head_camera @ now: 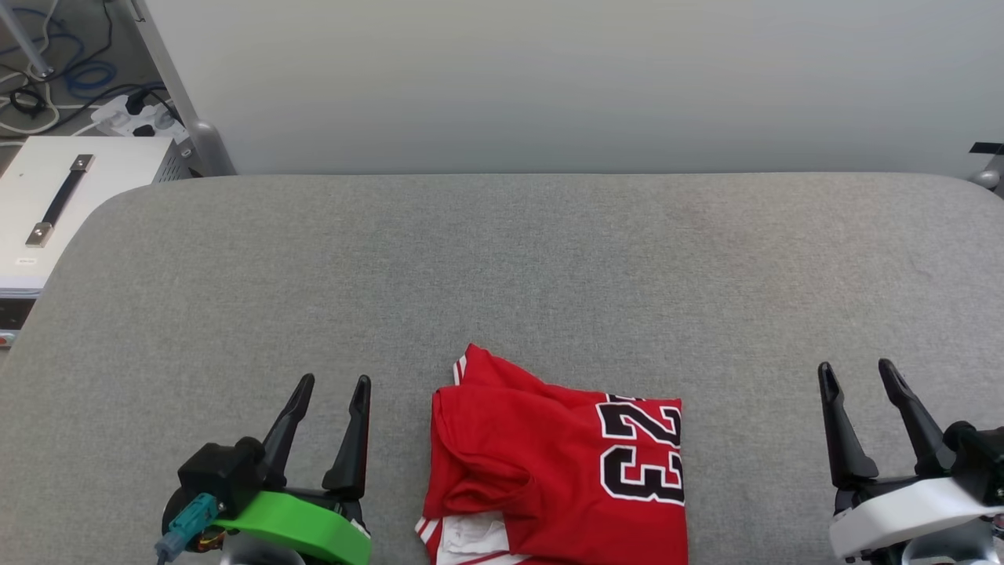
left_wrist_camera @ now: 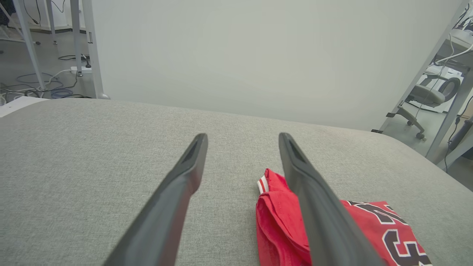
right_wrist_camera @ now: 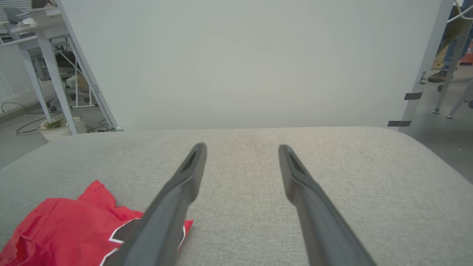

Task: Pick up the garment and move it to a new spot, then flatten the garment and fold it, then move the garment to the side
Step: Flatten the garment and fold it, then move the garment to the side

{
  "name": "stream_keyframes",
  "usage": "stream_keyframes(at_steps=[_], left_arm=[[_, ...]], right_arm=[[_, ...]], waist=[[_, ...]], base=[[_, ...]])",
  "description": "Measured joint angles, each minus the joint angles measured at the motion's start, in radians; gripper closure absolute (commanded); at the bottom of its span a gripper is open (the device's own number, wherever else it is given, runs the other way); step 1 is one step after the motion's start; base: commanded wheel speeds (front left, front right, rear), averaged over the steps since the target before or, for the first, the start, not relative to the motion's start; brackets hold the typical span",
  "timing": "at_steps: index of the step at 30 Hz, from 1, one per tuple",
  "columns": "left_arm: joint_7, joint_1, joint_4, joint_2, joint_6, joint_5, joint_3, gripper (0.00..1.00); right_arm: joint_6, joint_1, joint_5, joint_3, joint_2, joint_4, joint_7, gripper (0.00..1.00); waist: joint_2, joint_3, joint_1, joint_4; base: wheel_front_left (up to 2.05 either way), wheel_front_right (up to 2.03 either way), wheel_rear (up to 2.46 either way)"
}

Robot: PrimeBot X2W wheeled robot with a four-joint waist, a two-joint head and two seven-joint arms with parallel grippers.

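A red T-shirt (head_camera: 541, 463) lies folded into a rough rectangle on the grey fabric-covered desk (head_camera: 502, 267), at the middle of its near edge, with its lower part cut off by the bottom of the head view. A black number 23 outlined in white sits sideways on its right half. A bit of white sleeve with red-and-white stripe trim shows at its lower left, and a small striped corner pokes out at its far left. The left end effector (head_camera: 334, 382), on a green mount, is just to the left of the shirt. Its fingers are spread wide, nothing is between them, and it is not touching the fabric. The right end effector (head_camera: 855, 367), on a white mount, is farther off on the shirt's right, also released and empty. In the left wrist view the left end effector (left_wrist_camera: 243, 136) points across bare desk with the shirt (left_wrist_camera: 277, 221) beside its right finger. In the right wrist view the right end effector (right_wrist_camera: 242, 146) has the shirt (right_wrist_camera: 63, 225) at its lower left. A white box with a black handle (head_camera: 55, 200) stands beyond the desk's left corner, and a pale panel (head_camera: 580, 78) rises behind the desk.
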Motion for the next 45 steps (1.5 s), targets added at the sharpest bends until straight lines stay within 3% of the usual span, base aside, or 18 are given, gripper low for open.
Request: stream_keyframes(at_steps=[5, 20, 24, 29, 36, 45], left_arm=[[0.0, 0.002, -0.014, -0.001, 0.0, 0.015, 0.0, 0.0], [0.0, 0.001, -0.025, 0.001, 0.0, 0.015, -0.021, 0.0], [0.0, -0.001, -0.024, 0.001, 0.0, 0.015, -0.025, 0.0], [0.0, -0.007, -0.022, 0.003, 0.0, 0.015, -0.03, 0.0], [0.0, -0.048, -0.022, 0.001, 0.0, 0.015, -0.056, 0.0], [0.0, -0.094, -0.014, 0.001, 0.0, 0.013, -0.072, 0.0]], right_arm=[[0.0, 0.002, -0.004, 0.003, 0.029, 0.012, -0.008, 0.0], [0.0, 0.001, 0.009, 0.018, 0.022, 0.033, 0.035, 0.0], [0.0, 0.001, 0.072, 0.069, -0.012, 0.03, 0.234, 0.0], [0.0, 0.0, 0.16, 0.119, -0.052, -0.044, 0.572, 0.0], [0.0, -0.04, 0.174, 0.092, 0.023, -0.094, 0.957, 0.0], [0.0, -0.11, 0.113, 0.054, 0.099, -0.058, 1.093, 0.0]], waist=[[0.0, 0.013, 0.0, 0.004], [0.0, 0.022, 0.0, 0.019], [0.0, 0.035, 0.0, 0.026], [0.0, 0.061, 0.0, 0.032], [0.0, 0.113, 0.0, 0.053], [0.0, 0.169, 0.0, 0.112]], base=[[0.0, 0.0, 0.0], [0.0, 0.0, 0.0], [0.0, 0.0, 0.0], [0.0, 0.0, 0.0], [0.0, 0.0, 0.0], [0.0, 0.0, 0.0]])
